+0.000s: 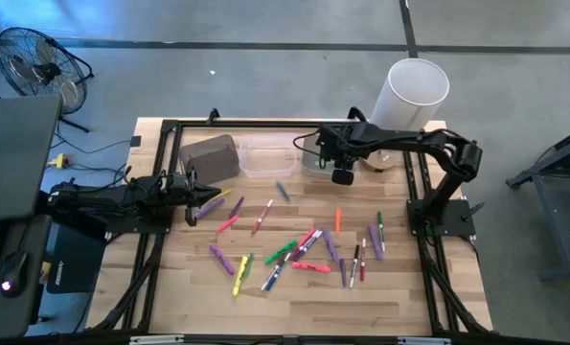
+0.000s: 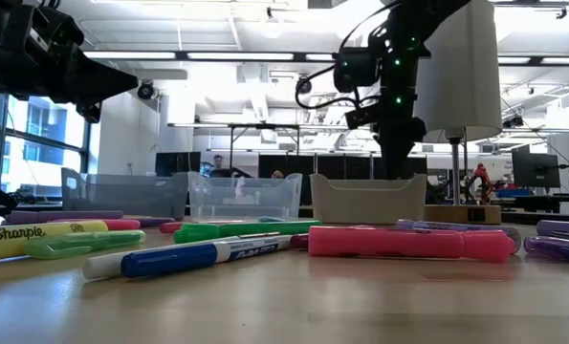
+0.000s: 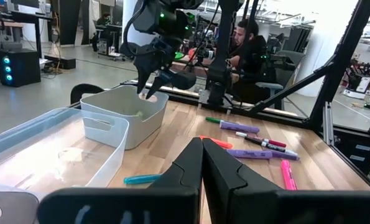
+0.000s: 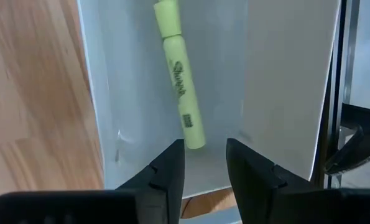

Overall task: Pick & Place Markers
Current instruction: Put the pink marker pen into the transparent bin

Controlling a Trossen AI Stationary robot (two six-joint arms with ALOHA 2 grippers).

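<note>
Right wrist: yellow marker (image 4: 180, 78) loose in white bin (image 4: 284, 93), cap away; jaws spread.

A pale yellow-green highlighter (image 4: 180, 78) with dark lettering lay in a white bin (image 4: 284, 81), beside a clear bin (image 1: 267, 156) and a grey bin (image 1: 211, 157). The table (image 1: 409, 287) was light wood with black framing. Scattered markers (image 1: 294, 251) showed purple, pink, red, green, yellow, orange and blue, one pink highlighter (image 2: 408, 242) brightest in the low view.
</note>
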